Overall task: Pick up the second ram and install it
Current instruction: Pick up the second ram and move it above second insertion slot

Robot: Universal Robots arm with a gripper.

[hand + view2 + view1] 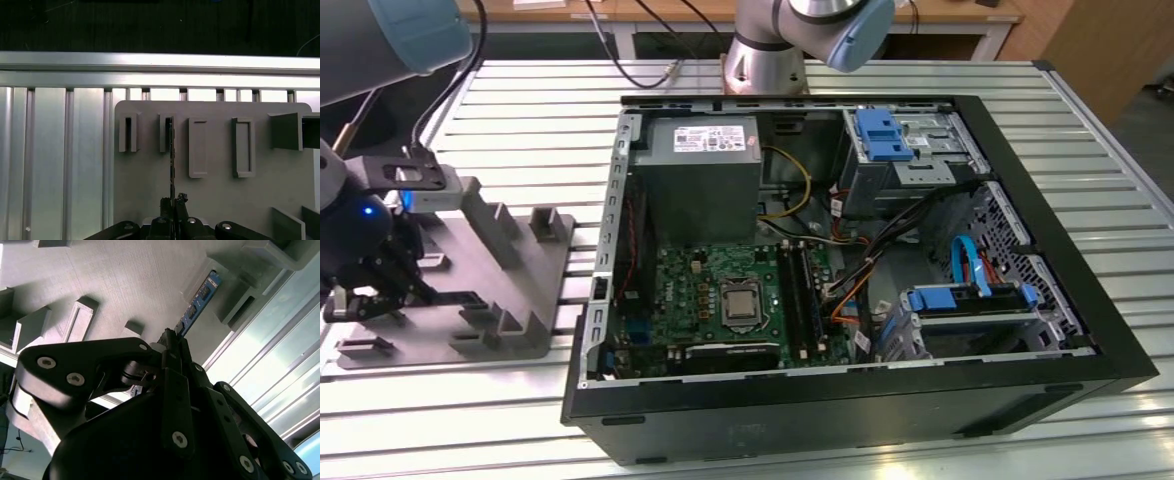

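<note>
In the exterior view my gripper hangs low over the near-left part of the grey fixture tray, at that view's left. In both wrist views the black fingers are closed on the second ram, a thin dark strip seen edge-on in the first wrist view. Its far end lines up with a narrow slot of the tray. In the second wrist view the ram shows blue with dark chips and reaches out past the gripper. In the first wrist view the gripper holds the strip's near end.
An open computer case lies to the exterior view's right of the tray, with the green motherboard and its memory slots exposed. Cables, drive bays and a power supply crowd the case. The slatted metal table lies beneath.
</note>
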